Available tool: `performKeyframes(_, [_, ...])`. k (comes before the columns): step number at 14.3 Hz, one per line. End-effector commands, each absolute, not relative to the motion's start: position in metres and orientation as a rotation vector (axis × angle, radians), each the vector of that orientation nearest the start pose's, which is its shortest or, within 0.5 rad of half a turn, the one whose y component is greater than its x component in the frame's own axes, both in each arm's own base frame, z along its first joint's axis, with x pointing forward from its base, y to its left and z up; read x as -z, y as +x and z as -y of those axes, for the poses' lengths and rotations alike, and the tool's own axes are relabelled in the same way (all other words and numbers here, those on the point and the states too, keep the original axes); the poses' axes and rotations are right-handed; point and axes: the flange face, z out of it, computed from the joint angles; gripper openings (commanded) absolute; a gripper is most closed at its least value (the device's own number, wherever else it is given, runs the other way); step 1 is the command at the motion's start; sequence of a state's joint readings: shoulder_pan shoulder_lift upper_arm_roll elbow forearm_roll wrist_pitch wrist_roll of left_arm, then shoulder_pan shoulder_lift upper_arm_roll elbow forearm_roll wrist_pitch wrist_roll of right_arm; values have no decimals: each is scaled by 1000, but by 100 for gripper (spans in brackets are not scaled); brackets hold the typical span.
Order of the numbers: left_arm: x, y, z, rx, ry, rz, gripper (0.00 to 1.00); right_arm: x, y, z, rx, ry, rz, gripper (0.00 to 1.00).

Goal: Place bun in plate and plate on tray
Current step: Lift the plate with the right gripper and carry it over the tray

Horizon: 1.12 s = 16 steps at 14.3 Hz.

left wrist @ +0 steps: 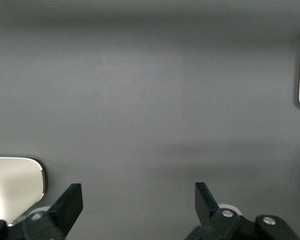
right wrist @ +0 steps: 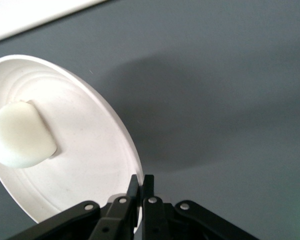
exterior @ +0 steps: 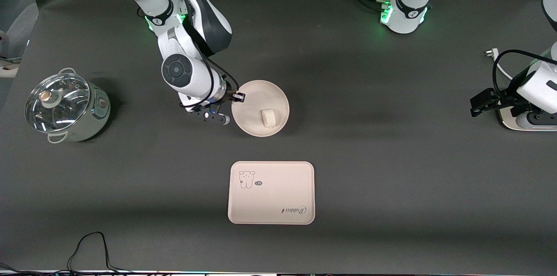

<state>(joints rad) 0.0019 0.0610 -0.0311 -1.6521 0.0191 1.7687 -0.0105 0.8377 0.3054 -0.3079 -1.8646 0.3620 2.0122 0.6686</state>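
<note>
Right gripper (exterior: 237,97): fingers pressed together on the rim of the plate (exterior: 254,93), at the edge toward the right arm's end of the table.
Bun (exterior: 269,117): lying in the plate, off-centre, on the side nearer the front camera.
Tray (exterior: 278,180): flat on the table (exterior: 391,180), nearer the front camera than the plate, apart from it.
Left gripper (exterior: 481,105): fingers spread wide, holding nothing, waiting at the left arm's end of the table.
Pot (exterior: 65,108): glass-lidded, at the right arm's end.
</note>
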Motion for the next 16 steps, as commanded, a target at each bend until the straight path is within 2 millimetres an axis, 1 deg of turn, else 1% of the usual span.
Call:
performKeyframes(1, [-574,580,18,113,-3132,-17,100,-356,544,-351,-307,-2978,-440,0])
performKeyframes(2, [-575,581,19,123,-3130,-20,100,-351,556,-351,-297,-2976,-456,0])
performKeyframes(3, [-575,581,19,123,-3130,-20,100,-341,573,-349,-279,-2976,-461,0])
performKeyframes(4, [-575,580,19,125,-3130,-20,100,-336,589,-351,-252,-2977,-461,0])
performKeyframes(6, [-575,580,19,125,-3130,-20,100,-321,610,-353,-218,-2980,-469,0])
performKeyframes(7, [-575,580,19,125,-3130,-20,100,-314,623,-347,-226,-2942,-512,0])
performKeyframes(8, [-575,580,21,125,-3130,-23,100,-312,634,-344,-219,-2905,-513,0])
performKeyframes(10, [-575,580,21,125,-3130,-23,100,-303,643,-338,-233,-2862,-533,0])
performKeyframes(12, [-577,580,21,128,-3130,-23,100,-291,650,-338,-176,-2834,-563,0])
performKeyframes(16, [-577,580,21,128,-3130,-22,100,-242,661,-342,-47,-2798,-624,0])
